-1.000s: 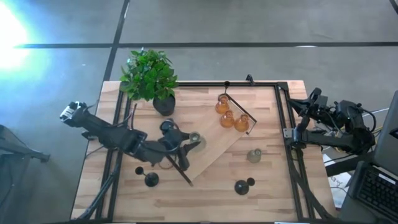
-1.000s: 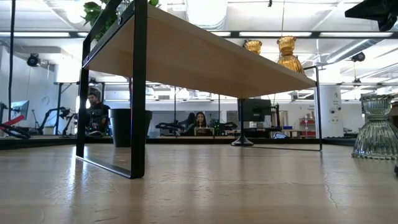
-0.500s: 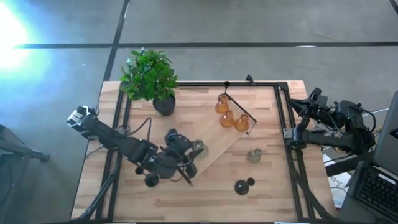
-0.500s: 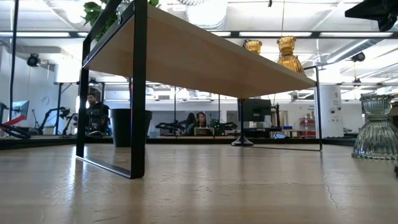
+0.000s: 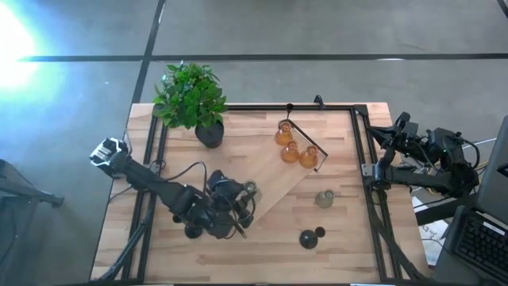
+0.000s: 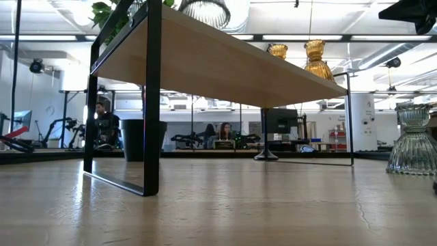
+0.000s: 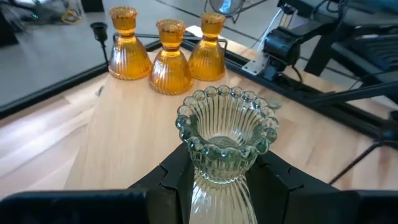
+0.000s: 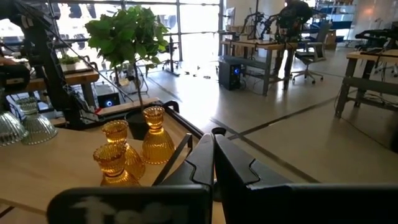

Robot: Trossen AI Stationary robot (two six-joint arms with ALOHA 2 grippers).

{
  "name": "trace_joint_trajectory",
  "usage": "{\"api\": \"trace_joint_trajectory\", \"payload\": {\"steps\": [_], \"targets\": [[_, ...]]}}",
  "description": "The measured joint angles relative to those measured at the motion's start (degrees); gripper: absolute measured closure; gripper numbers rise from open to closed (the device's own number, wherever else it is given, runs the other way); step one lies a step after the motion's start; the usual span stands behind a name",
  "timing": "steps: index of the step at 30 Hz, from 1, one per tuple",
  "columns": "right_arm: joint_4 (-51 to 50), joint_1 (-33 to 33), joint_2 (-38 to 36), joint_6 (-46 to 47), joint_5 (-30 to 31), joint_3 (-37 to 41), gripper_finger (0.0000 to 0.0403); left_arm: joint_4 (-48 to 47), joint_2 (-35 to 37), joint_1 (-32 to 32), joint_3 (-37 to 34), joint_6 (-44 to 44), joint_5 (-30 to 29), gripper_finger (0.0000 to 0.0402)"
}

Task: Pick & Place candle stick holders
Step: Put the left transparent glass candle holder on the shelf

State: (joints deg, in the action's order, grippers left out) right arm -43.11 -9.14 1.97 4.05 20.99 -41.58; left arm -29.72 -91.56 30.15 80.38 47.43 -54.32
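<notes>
My left gripper [image 5: 246, 195] is shut on a pale green ribbed glass candle stick holder [image 7: 227, 134] above the near-left end of a raised wooden shelf [image 5: 274, 179]. Its ribbed foot [image 6: 203, 10] shows over the shelf board in the low view. Three amber holders [image 5: 290, 151] stand on their feet at the shelf's far end. Another pale green holder [image 5: 324, 199] and a black one [image 5: 309, 237] stand on the table. A second black one [image 5: 192, 230] is half hidden under my left arm. My right gripper [image 8: 214, 158] is shut at the table's right edge, holding nothing. My left gripper pinches the holder's narrow neck [image 7: 214, 180], just below the flared cup, between its two fingers [image 7: 177, 183]. The fingers come from the table's left, slanting a little downward. The holder's open cup tilts toward the wrist camera. Whether its foot touches the shelf board, I cannot tell.
A black pot with a green plant [image 5: 208, 133] stands at the far left beside the shelf. The shelf's black frame legs [image 6: 151, 102] stand on the table. Black rails [image 5: 357, 159] run along the table's edges. Bare wood lies near the front edge.
My left gripper has sunk and shifted a little toward the table's near edge, rolling at the wrist, with the pale green holder still in its fingers. The holder's ribbed foot has come down into the top of the low view, over the shelf.
</notes>
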Motion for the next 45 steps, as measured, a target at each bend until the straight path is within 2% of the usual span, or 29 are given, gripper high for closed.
{"api": "trace_joint_trajectory", "payload": {"steps": [10,18,29,45], "targets": [[0.02,0.02,-0.01,0.00,0.02,0.00,0.0394,-3.37,-1.76,0.09,-1.42,2.47,-3.75,0.0283],[0.00,0.01,-0.01,0.00,0.00,0.00,0.0394,-1.81,-1.49,0.28,-5.75,4.15,-3.73,0.0283],[0.01,0.00,-0.01,0.00,0.02,0.00,0.0394,-1.70,-1.31,0.35,-5.82,1.49,-2.12,0.0283],[0.02,0.00,-0.01,0.00,0.00,0.00,0.0394,0.37,-2.59,0.33,-6.49,1.55,-2.98,0.0281]]}}
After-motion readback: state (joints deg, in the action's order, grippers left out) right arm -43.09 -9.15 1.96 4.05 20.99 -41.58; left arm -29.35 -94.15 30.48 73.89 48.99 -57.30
